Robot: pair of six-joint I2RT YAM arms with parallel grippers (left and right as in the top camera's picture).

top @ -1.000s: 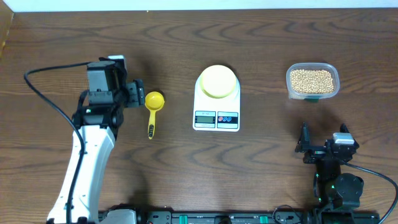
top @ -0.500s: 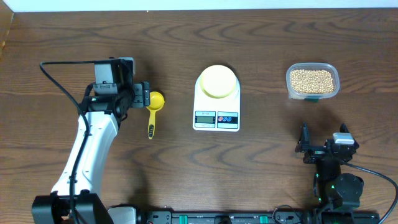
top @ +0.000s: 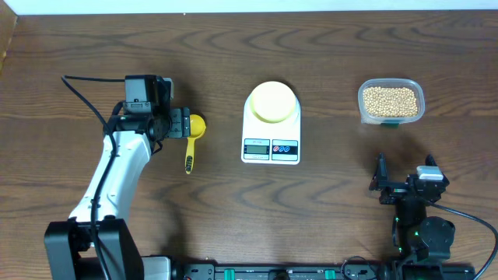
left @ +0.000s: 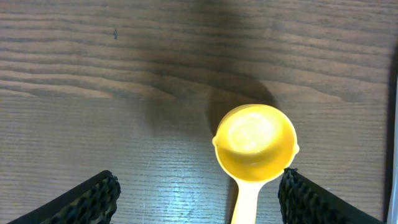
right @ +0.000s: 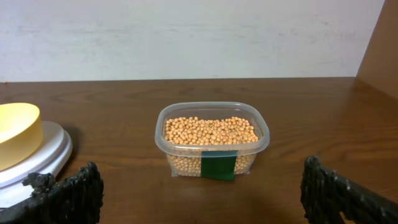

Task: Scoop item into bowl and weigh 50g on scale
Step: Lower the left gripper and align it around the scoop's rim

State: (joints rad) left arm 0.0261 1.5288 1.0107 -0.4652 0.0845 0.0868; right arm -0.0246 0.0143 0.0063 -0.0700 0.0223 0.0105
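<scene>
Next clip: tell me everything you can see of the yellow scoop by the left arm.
The bright yellow plastic scoop has a round shallow cup and a straight narrow handle, glossy, one piece. Empty, cup facing up, it lies flat on the brown wooden table, left of the white digital scale, handle toward the robot's side. The left end effector hangs open over it; contact between its fingers and the rim cannot be told.
</scene>
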